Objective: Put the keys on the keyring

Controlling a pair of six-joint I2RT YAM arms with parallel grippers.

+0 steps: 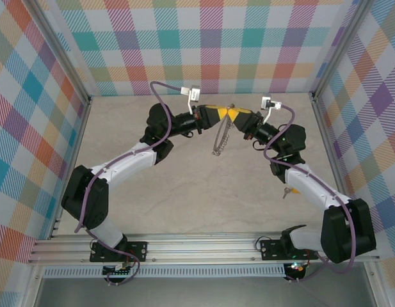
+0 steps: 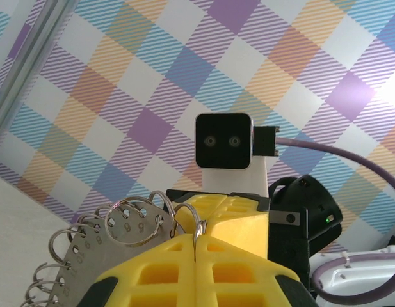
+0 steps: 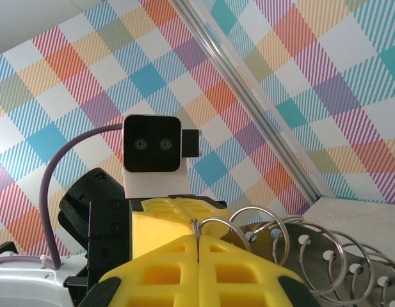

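The keyring (image 1: 219,138), a silvery plate rimmed with several small split rings, hangs above the table between the two grippers. My left gripper (image 1: 219,114) and right gripper (image 1: 240,117) meet tip to tip, each shut on the same split ring at the top. In the left wrist view the yellow jaws of my left gripper (image 2: 196,242) pinch a thin ring, and the numbered plate of the keyring (image 2: 88,256) hangs to the left. In the right wrist view my right gripper (image 3: 198,241) pinches that ring, with the keyring (image 3: 328,259) to the right. A tiny yellow-headed key (image 1: 287,190) lies on the table beside the right forearm.
Checked cloth walls (image 1: 203,45) and metal frame posts (image 1: 322,121) close in the beige table (image 1: 184,185). Each wrist camera faces the other arm's camera block (image 2: 223,142) at close range.
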